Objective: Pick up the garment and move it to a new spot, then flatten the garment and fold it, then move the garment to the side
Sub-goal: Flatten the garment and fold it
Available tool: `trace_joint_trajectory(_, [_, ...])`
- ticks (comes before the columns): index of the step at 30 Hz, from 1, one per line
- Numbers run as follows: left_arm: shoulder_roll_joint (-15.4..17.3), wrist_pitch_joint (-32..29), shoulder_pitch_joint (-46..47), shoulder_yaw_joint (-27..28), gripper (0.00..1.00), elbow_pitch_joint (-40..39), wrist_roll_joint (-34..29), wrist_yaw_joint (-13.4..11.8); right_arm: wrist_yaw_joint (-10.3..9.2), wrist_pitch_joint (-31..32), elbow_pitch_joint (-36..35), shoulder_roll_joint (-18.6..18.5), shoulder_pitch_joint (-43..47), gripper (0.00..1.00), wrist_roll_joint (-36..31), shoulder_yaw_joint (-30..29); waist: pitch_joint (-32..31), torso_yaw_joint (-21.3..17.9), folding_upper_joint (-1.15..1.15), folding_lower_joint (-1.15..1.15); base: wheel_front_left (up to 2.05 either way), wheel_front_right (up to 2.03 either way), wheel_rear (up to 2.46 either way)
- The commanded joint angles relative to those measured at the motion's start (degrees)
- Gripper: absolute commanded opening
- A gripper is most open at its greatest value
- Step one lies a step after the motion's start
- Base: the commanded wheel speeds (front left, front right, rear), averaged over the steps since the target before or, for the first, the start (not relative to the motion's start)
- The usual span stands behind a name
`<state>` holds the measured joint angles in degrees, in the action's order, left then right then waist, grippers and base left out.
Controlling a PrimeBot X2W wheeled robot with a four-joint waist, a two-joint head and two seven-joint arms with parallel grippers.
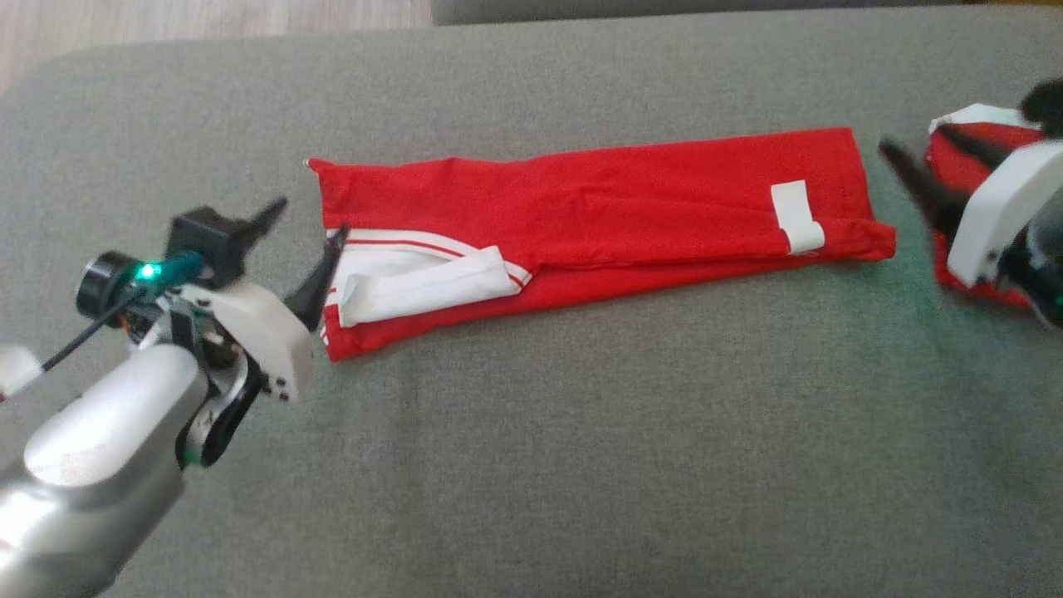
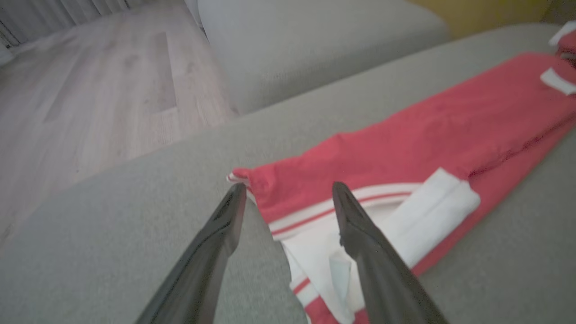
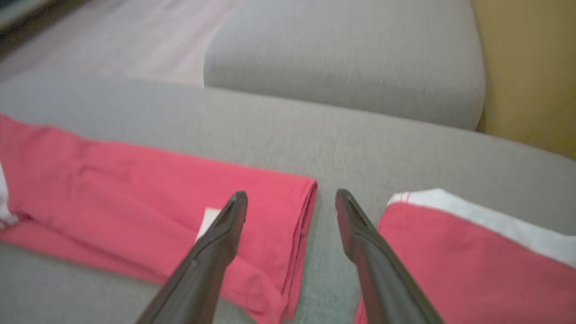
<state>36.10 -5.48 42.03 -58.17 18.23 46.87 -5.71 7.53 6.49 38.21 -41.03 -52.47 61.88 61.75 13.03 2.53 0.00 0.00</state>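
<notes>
- The wide grey fabric cushion (image 1: 581, 465) takes the near part of the head view and carries all the clothes.
- At the lower left, the pale silver forearm (image 1: 100, 440) leads up to the left gripper (image 1: 307, 224).
- Its two dark fingers stand wide apart and hold nothing. One fingertip (image 1: 336, 242) is just beside the left end of the garment.
- In the left wrist view, the left gripper (image 2: 289, 186) hangs over the near corner of the cloth, with one finger over the cushion and the other over the white part.
- The long red garment with white trim (image 1: 623, 208) lies flat across the middle of the cushion, folded into a narrow strip that runs from left to right.
- A white folded sleeve part (image 1: 423, 286) rests on its left end, and a small white label (image 1: 796, 216) sits near its right end.
- The right gripper (image 1: 913, 139) is just beside the right end of the garment. Its fingers are also spread wide and empty, above the gap between the two clothes.
- A second red folded garment with a white edge (image 3: 450, 270) lies to the right, apart from the first one.
- Farther away there is another grey cushion (image 3: 342, 58), a pale wooden floor (image 2: 90, 90) and a yellow piece of upholstered furniture.
</notes>
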Motion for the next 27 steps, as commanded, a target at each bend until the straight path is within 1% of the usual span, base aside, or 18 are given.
trace_joint_trajectory(1, [1.7, 1.9, 1.8, 4.1, 1.0, -0.9, 0.4, -1.0, -0.04, -1.8, -1.0, -0.6, -1.2, 1.0, 0.9, -1.7, -0.9, -0.3, 0.0, 0.0, 0.0, 0.0, 0.0])
trace_joint_trajectory(4, [0.1, 8.1, 1.4, 8.0, 1.0, -1.3, 1.7, -3.9, -0.04, -7.2, -1.0, 0.7, -2.0, 1.0, 1.6, -5.2, -1.8, -0.4, 0.0, 0.0, 0.0, 0.0, 0.0])
trace_joint_trajectory(6, [-1.2, 12.5, 0.6, 10.6, 1.0, -1.6, 2.7, -6.1, -0.04, -11.5, -1.0, 2.6, -1.7, 1.0, 2.0, -7.7, -2.4, -0.4, 0.0, 0.0, 0.0, 0.0, 0.0])
trace_joint_trajectory(9, [-3.3, 17.8, -1.1, 14.3, 1.0, -2.2, 4.2, -8.5, -0.04, -18.0, -0.5, 5.9, -0.7, 1.0, 1.3, -11.3, -3.2, -0.2, 0.0, 0.0, 0.0, 0.0, 0.0])
trace_joint_trajectory(11, [-4.4, 19.6, -2.4, 16.1, 1.0, -2.7, 3.6, -9.9, -0.04, -20.4, 0.3, 8.6, 0.3, 1.0, 0.2, -14.5, -3.8, -0.2, 0.0, 0.0, 0.0, 0.0, 0.0])
trace_joint_trajectory(13, [-6.0, 20.2, -4.6, 18.2, 1.0, -3.2, 3.2, -11.0, -0.04, -21.3, 0.7, 11.9, 2.0, 1.0, -1.5, -18.6, -4.3, -0.2, 0.0, 0.0, 0.0, 0.0, 0.0])
trace_joint_trajectory(15, [-7.5, 20.4, -6.9, 20.7, 1.0, -4.1, 1.7, -11.6, -0.04, -21.4, -0.2, 15.5, 4.1, 1.0, -5.1, -26.4, -4.8, -0.3, 0.0, 0.0, 0.0, 0.0, 0.0])
trace_joint_trajectory(18, [-10.2, 20.4, -11.6, 24.7, 1.0, -5.7, -2.4, -11.8, -0.04, -21.5, -3.8, 22.0, 11.0, 1.0, -15.0, -38.0, -5.4, -0.3, 0.0, 0.0, 0.0, 0.0, 0.0])
trace_joint_trajectory(21, [-13.1, 20.5, -16.5, 28.1, 1.0, -6.1, -5.9, -11.2, -0.04, -21.5, -8.6, 29.4, 19.7, 1.0, -25.3, -47.9, -5.9, -0.2, 0.0, 0.0, 0.0, 0.0, 0.0])
trace_joint_trajectory(22, [-15.0, 20.5, -19.6, 30.4, 1.0, -6.2, -7.9, -10.2, -0.04, -21.5, -12.2, 34.0, 25.2, 1.0, -31.4, -53.3, -6.1, -0.2, 0.0, 0.0, 0.0, 0.0, 0.0])
trace_joint_trajectory(24, [-16.8, 20.5, -22.4, 32.6, 1.0, -6.1, -10.3, -9.4, -0.04, -21.5, -15.6, 36.6, 30.3, 1.0, -36.5, -56.6, -6.3, -0.1, 0.0, 0.0, 0.0, 0.0, 0.0])
trace_joint_trajectory(27, [-19.6, 20.5, -26.0, 35.2, 1.0, -5.4, -13.3, -7.8, -0.04, -21.5, -18.8, 37.9, 36.4, 1.0, -41.0, -59.0, -6.5, 0.0, 0.0, 0.0, 0.0, 0.0, 0.0])
